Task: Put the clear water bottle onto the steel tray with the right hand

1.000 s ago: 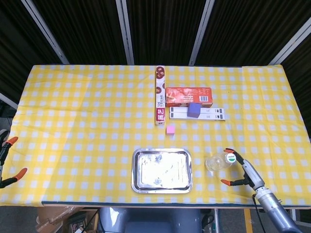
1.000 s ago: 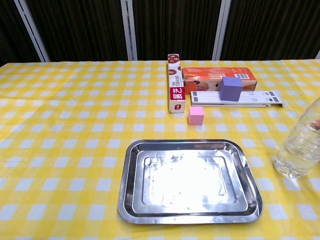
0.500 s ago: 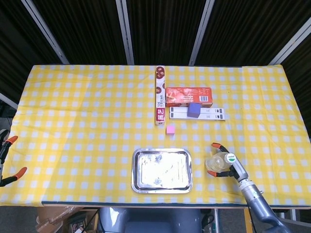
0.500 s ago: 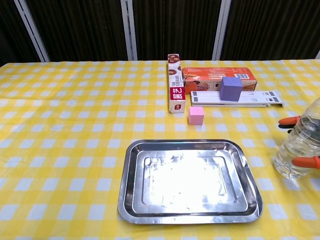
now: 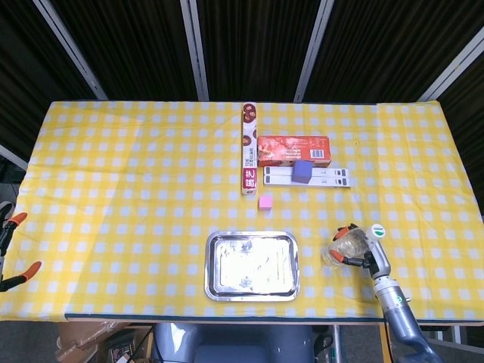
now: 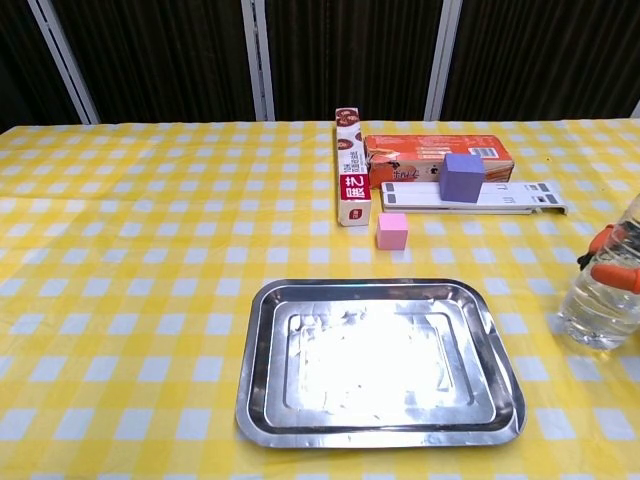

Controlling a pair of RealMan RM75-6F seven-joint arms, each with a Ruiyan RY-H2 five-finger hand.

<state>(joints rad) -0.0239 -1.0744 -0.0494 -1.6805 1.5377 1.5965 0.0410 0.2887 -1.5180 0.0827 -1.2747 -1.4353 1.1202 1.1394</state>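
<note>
Near the table's [image 5: 136, 174] front edge, our right hand [image 5: 364, 252] grips the clear water bottle [image 5: 349, 246], just right of the steel tray [image 5: 252, 265]. Our left hand [image 5: 10, 253] is wide at the left edge.

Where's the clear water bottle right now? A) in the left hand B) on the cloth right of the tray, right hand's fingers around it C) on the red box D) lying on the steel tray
B: the clear water bottle stands on the cloth right of the empty steel tray, with the right hand wrapped around it.
</note>
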